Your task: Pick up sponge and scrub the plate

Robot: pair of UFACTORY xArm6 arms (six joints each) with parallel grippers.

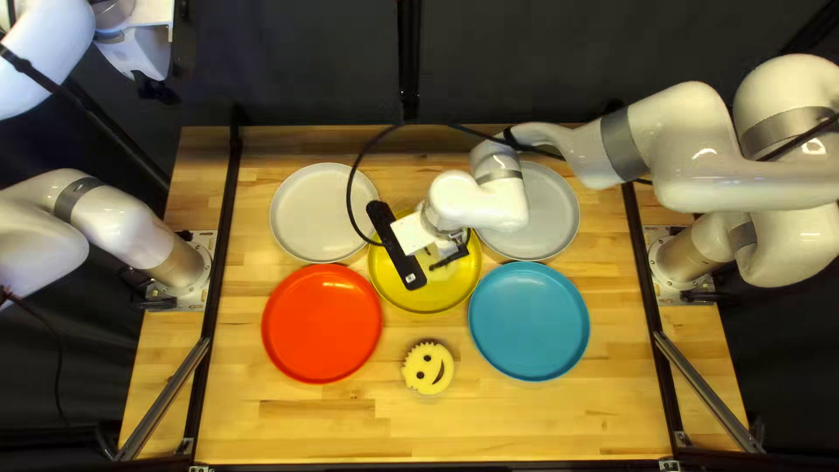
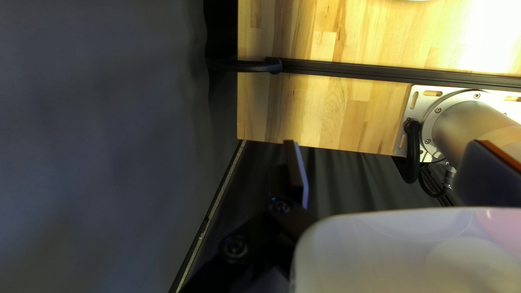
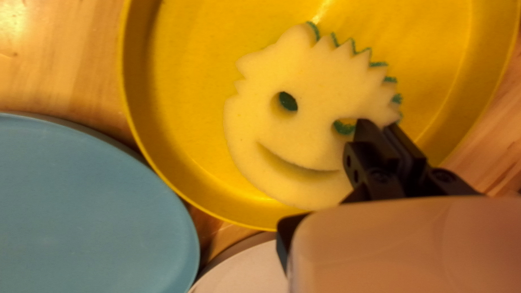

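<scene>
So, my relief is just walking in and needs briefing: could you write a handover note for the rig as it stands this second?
Left gripper: open, empty, off the table beyond its far left corner.
Right gripper: at the edge of a smiley sponge; whether it grips it, I cannot tell.
That sponge is over the yellow plate; a second smiley sponge sits on the table.
Done: sponge and gripper are at the plate. Scrubbing cannot be confirmed.
Left: probably check the grip, then scrub.
</scene>
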